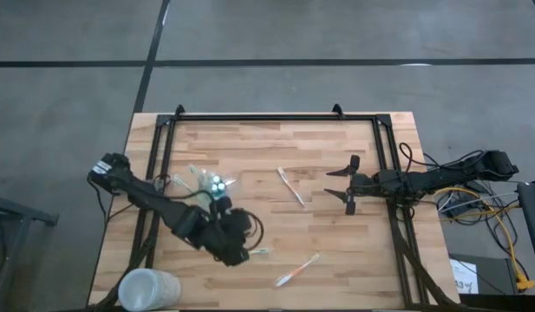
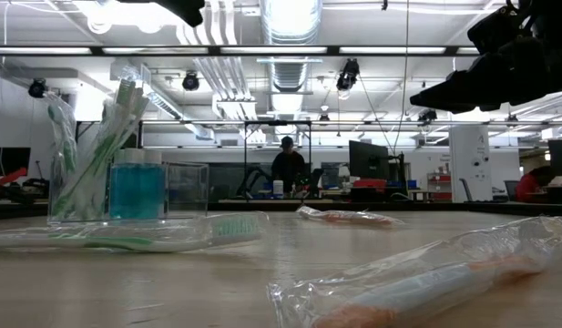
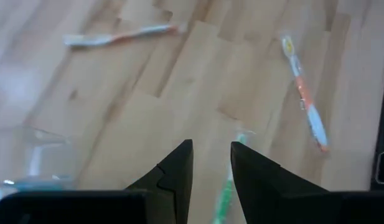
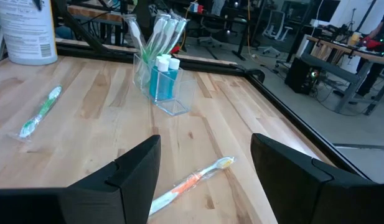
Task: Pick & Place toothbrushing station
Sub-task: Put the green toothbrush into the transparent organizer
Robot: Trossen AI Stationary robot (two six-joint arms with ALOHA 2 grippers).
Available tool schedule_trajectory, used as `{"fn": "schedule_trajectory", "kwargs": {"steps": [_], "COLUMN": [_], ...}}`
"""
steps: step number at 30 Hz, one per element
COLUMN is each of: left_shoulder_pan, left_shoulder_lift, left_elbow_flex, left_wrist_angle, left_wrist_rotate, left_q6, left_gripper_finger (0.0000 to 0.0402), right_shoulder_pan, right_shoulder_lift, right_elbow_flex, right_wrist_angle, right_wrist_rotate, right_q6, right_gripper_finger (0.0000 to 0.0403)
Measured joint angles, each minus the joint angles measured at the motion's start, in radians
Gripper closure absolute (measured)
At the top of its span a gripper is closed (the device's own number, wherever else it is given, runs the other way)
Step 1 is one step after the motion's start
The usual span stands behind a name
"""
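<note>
The holder sat on the left half of the table, clear plastic with green brushes sticking up out of it and blue tubes inside. The left gripper hovered just in front of it, toward the near edge, fingers slightly apart with nothing between them, and a green brush lay on the wood right under it. Two more wrapped brushes were loose on the table: an orange one around the middle and another orange one near the front edge. The right gripper was over on the right half, well apart from the holder, jaws spread wide and empty, pointing toward the middle brush. A big frosted cup stood at the front left corner. In the low view a person was way back in the room behind the table.
</note>
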Motion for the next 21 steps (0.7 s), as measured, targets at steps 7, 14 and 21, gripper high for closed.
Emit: {"fn": "schedule_trajectory", "kwargs": {"steps": [7,14,21], "left_shoulder_pan": [-0.009,-0.006,-0.004], "left_shoulder_lift": [0.090,0.204,0.304], "left_elbow_flex": [0.000,0.000,0.000], "left_wrist_angle": [0.025,0.085,0.065], "left_wrist_rotate": [-0.035,-0.073,-0.018], "left_q6": [-0.174,-0.220,-0.176], "left_gripper_finger": [0.0289,0.0289,0.0289], "right_shoulder_pan": [0.000,0.000,0.000], "right_shoulder_lift": [0.000,0.000,0.000], "right_elbow_flex": [0.000,0.000,0.000], "right_wrist_angle": [0.000,0.000,0.000], "right_wrist_rotate": [0.000,0.000,0.000], "right_q6": [0.000,0.000,0.000], "right_gripper_finger": [0.0158,0.0158,0.0158]}}
